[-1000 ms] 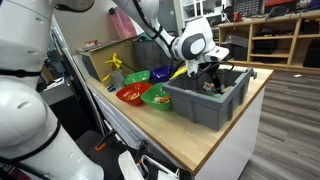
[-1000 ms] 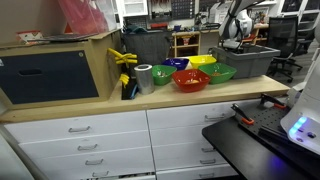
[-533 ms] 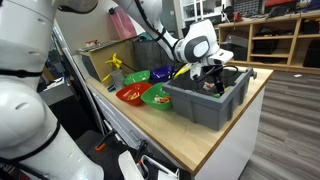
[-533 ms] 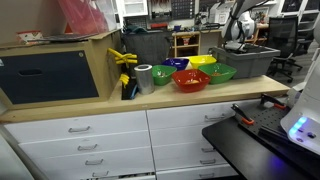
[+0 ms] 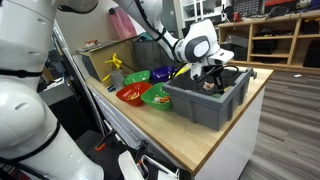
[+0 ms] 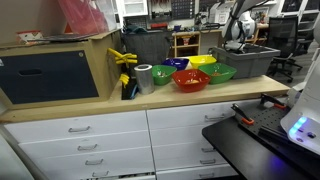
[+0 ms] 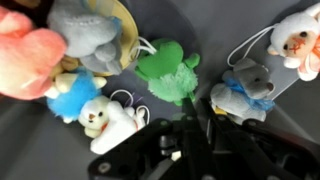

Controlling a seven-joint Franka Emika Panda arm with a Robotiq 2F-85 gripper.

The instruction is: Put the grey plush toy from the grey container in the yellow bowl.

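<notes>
Inside large dark grey rectangular plastic bin (image 5: 205,105), among other toys: fuzzy grey plush toy (image 7: 88,32), 11 o'clock from gripper (image 7: 188,140). Gripper nearly closed. Probably light, squashy; pinch mid-body. Small round yellow plastic bowl (image 6: 203,60) on bench nearby.

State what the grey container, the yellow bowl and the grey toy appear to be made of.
Grey container: likely matte plastic, rigid smooth moulded walls.
Yellow bowl: probably plastic, bright uniform colour, sheen unclear.
Grey toy: plush fabric, fuzzy soft outline.

Arm (image 5: 191,45): glossy white rounded shells with dark bands at the joints. Gripper (image 7: 187,130): matte black throughout, built of angular linkage bars.
</notes>
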